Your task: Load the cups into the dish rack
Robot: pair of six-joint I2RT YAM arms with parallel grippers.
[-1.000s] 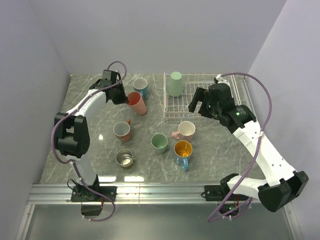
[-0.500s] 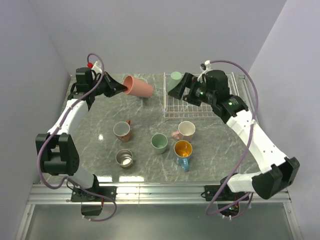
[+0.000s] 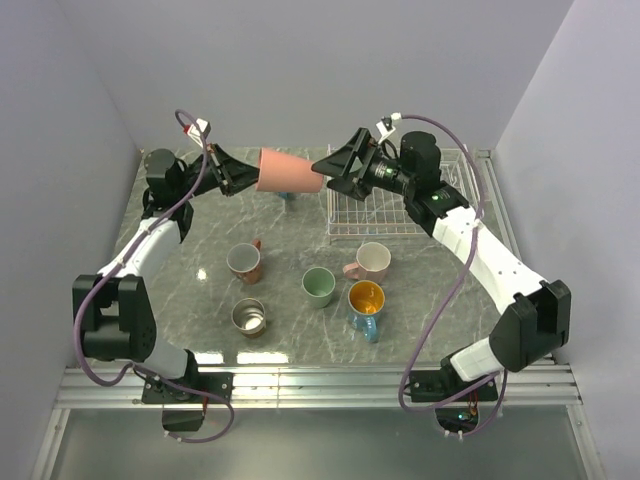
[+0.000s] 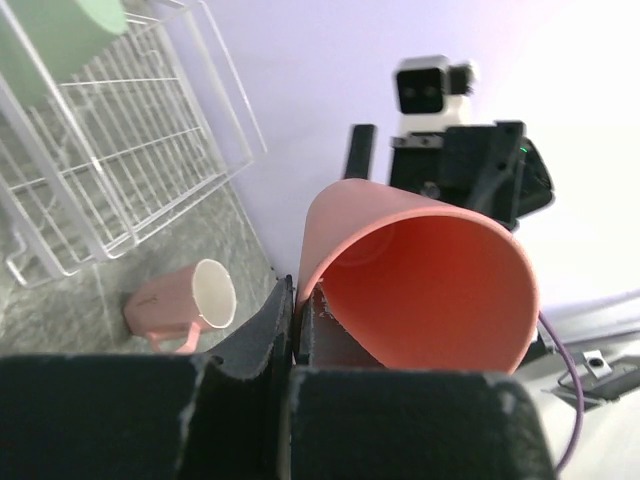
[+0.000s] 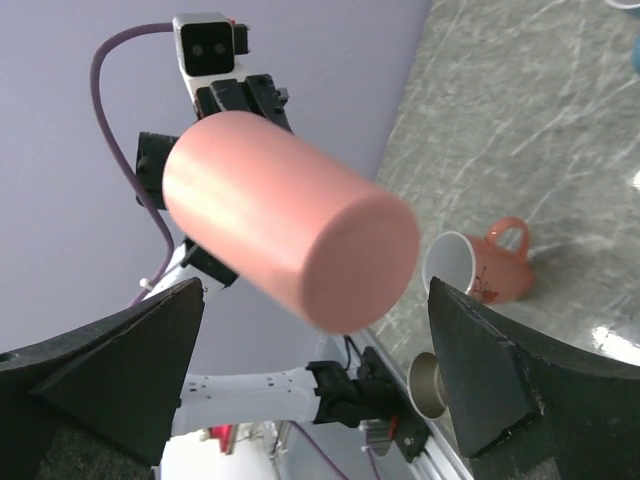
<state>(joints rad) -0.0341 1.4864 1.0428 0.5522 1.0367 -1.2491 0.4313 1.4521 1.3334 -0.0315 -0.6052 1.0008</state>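
The left gripper (image 3: 236,178) is pressed together on the rim of the salmon pink cup (image 3: 288,172). A second ago that cup stood on the surface (image 3: 200,240) beside the blue cup (image 3: 288,198). Now it hangs level in the air, base pointing right. The right gripper (image 3: 325,172), which was over the dish rack (image 3: 372,218), has swung left to the cup's base, fingers spread wide. The five cups on the near surface have not moved.

The left wrist view looks into the cup's open mouth (image 4: 420,285), with a finger (image 4: 250,345) pinching its rim. It also shows a mint green cup (image 4: 60,30) in the rack (image 4: 130,150), which the top view hides. The right wrist view shows the closed base (image 5: 345,260) between both spread fingers (image 5: 100,370), with a gap on each side.
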